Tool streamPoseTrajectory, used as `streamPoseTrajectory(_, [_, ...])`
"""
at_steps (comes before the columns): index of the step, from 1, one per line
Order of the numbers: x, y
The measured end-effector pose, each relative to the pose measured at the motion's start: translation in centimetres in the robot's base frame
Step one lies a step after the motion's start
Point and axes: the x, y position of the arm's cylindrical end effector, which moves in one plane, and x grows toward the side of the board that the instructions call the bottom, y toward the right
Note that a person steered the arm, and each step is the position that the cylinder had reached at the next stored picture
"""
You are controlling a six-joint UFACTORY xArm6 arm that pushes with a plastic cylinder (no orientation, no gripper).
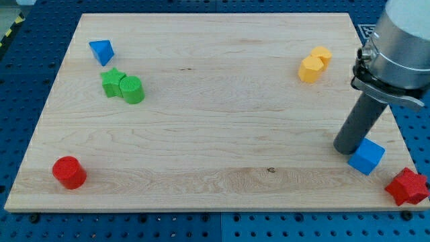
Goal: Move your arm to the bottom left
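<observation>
Wooden desk [201, 134]: rod tip [351, 149] sits far right, touching blue cube [367, 156]; no fingers on this rig, so nothing to report there; bottom-left corner by red cylinder [69, 173] unreached, whole traverse left

This looks like a robotics lab. A wooden board [215, 107] lies on a blue perforated bench [20, 74]. A grey robot arm [402, 40] hangs above it.

Open board [215, 134] centre, green star [112, 82] and green cylinder [132, 89] upper left, red cylinder [69, 172] bottom-left corner
</observation>
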Motion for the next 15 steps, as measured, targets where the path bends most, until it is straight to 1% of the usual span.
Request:
streamPoseTrajectory(1, [0.8,1.0])
streamPoseTrajectory(2, [2.1,0.8])
streamPoseTrajectory(4, [1.5,-3.0])
streamPoseTrajectory(5, [0.5,-6.5])
streamPoseTrajectory(6, [0.5,-11.4])
streamPoseTrajectory(9, [0.5,-29.1])
streamPoseTrajectory(12, [0.4,-41.0])
streamPoseTrajectory(13, [-0.6,-44.4])
streamPoseTrajectory(14, [-0.6,-47.9])
streamPoseTrajectory(15, [0.7,-49.8])
